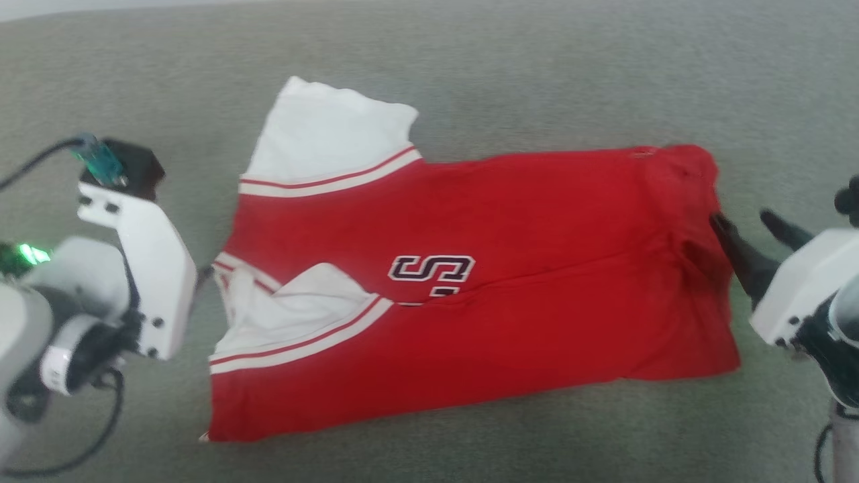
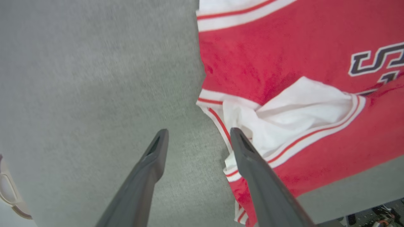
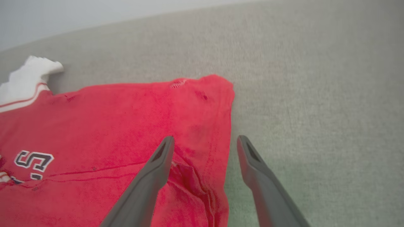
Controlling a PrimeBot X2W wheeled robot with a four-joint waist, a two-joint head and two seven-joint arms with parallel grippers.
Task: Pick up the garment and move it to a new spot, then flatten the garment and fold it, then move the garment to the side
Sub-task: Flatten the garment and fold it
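Left gripper (image 2: 199,138) wide open, empty, at sleeve end. Right gripper (image 3: 205,145) wide open, empty, astride hem edge. Garment (image 1: 537,268) flat on grey tabletop (image 1: 537,80), one lengthwise fold apparently made. Judged outstanding: further folding, move aside.

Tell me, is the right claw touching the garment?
No. In the right wrist view the open right claw straddles the edge of the garment, one finger over red cloth; the claw is well above the cloth.
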